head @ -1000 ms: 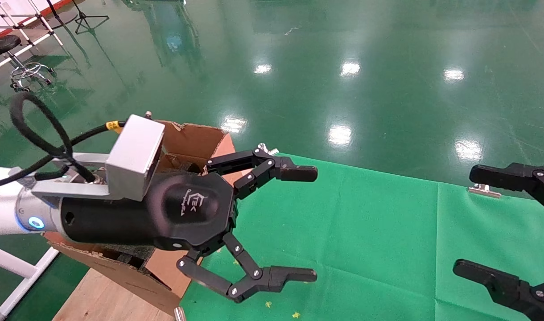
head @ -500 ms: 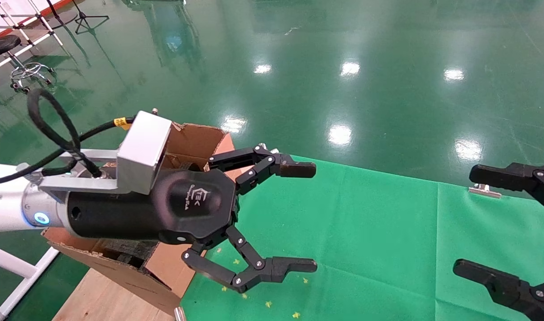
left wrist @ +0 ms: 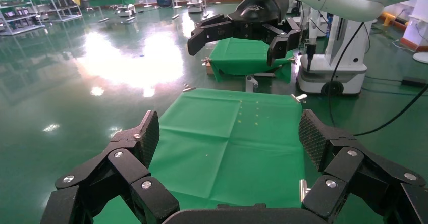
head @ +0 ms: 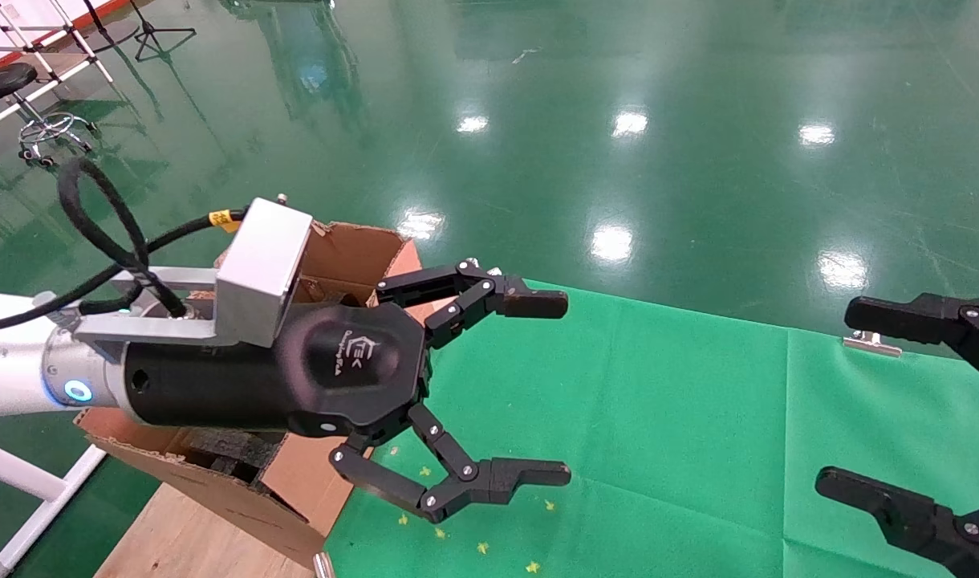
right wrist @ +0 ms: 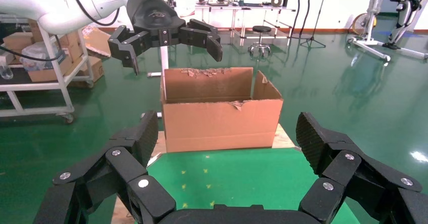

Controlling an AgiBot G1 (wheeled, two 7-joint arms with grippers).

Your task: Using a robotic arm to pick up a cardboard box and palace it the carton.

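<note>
Two claws agape [head: 550, 389] [head: 867, 401]; one carton [right wrist: 222, 115].

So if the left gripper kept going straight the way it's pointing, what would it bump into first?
Probably nothing soon. The open left gripper points across the green cloth, which looks bare ahead of it. Farther along, the open right gripper faces it, though it seems higher.
</note>
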